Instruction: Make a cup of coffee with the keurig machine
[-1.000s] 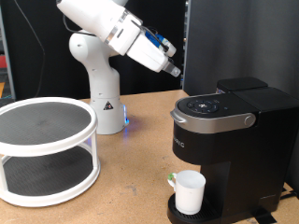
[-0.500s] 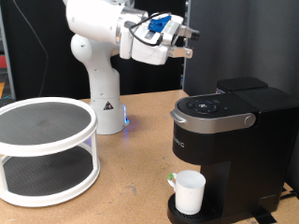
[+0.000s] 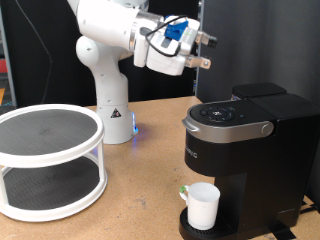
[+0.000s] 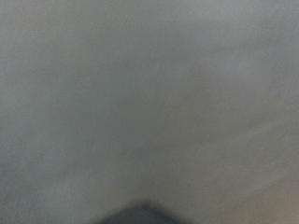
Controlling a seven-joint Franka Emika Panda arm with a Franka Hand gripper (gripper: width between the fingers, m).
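The black keurig machine (image 3: 248, 150) stands on the wooden table at the exterior view's right, with its lid down. The white cup (image 3: 203, 205) sits upright on the machine's drip tray, under the spout. My gripper (image 3: 206, 52) is high in the air, above and a little to the left of the machine's top. It points sideways toward the exterior view's right. Its fingers look apart and hold nothing. The wrist view is a blurred grey surface and shows neither the cup nor the machine.
A white two-tier round rack (image 3: 50, 160) with dark mesh shelves stands at the exterior view's left. My white arm base (image 3: 108, 105) is behind the table's middle. A dark panel (image 3: 260, 45) rises behind the machine.
My gripper has moved a little up and to the right in the air and turned from slanting down to pointing sideways. The cup and the machine have not moved.
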